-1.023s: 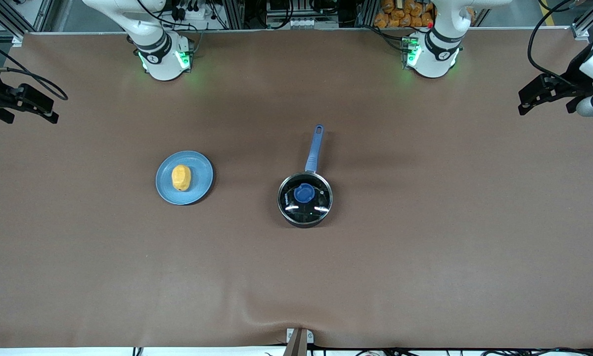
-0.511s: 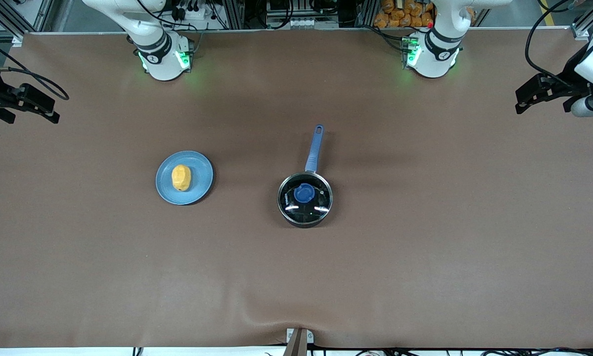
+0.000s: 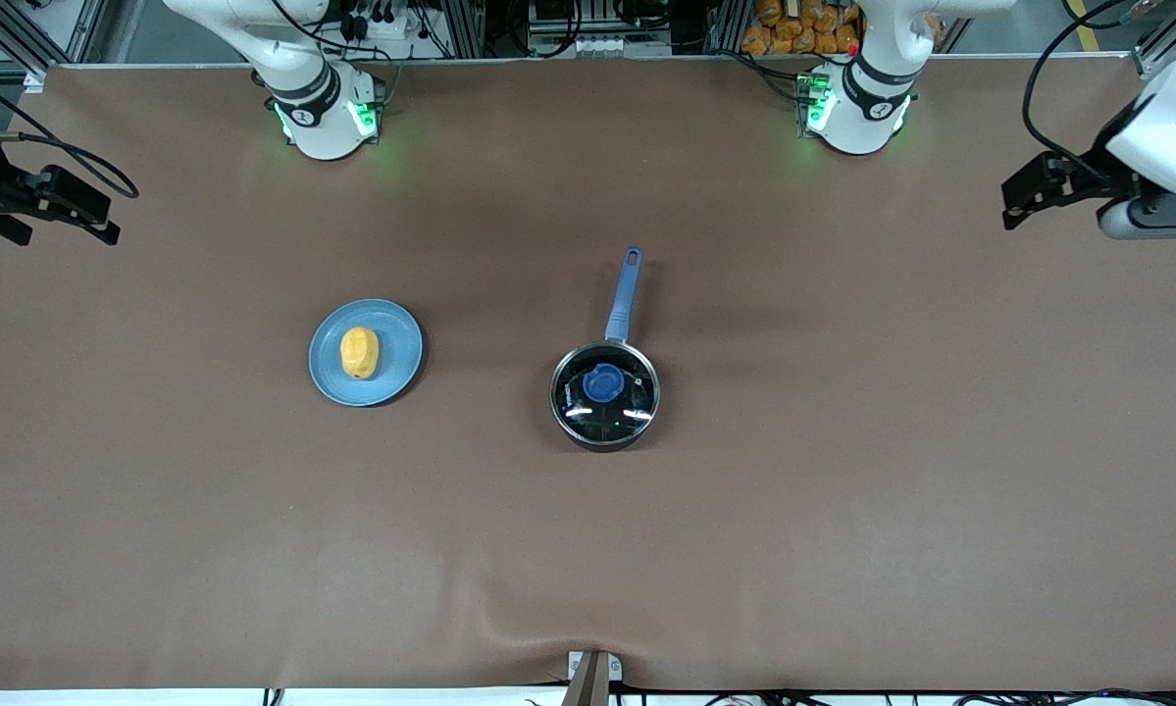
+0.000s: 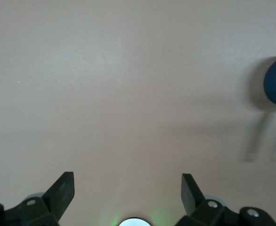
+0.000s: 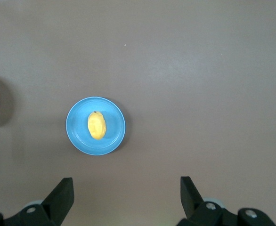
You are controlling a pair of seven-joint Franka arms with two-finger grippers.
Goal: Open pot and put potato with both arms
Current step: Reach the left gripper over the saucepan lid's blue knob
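Front view: the table (image 3: 843,539), covered in brown cloth, carries everything, and the two arms rise from bases along its top edge. Left arm's base (image 3: 857,108) stands toward one end of that edge, right arm's base (image 3: 323,113) toward the other. The left gripper (image 3: 1024,191) hangs in the air over the table's edge at the left arm's end, fingers spread apart and holding nothing; the right gripper (image 3: 87,221) hangs over the edge at the right arm's end, fingers likewise apart and empty. The pot (image 3: 605,395) sits near the middle of the table, its blue handle (image 3: 624,294) pointing toward the base edge. The glass lid (image 3: 637,387) with its blue knob (image 3: 602,382) sits on the pot, so the pot is not yet opened. The blue plate (image 3: 396,368) lies well apart from the pot, toward the right arm's end, and the potato (image 3: 359,352) rests on it, about at its middle. Judgement on progress: nothing of the task is done; left to do are lifting the lid, picking up the potato and setting it in the pot. Neither gripper is near its target. Hidden or cut off: both arms' upper links leave the front view at its top and sides. The left wrist view shows only a sliver of the pot and handle at its border; the right wrist view shows plate and potato whole, with only a dark blue sliver at its border that I take for the pot. The pot's inside cannot be made out through the glare on the lid.
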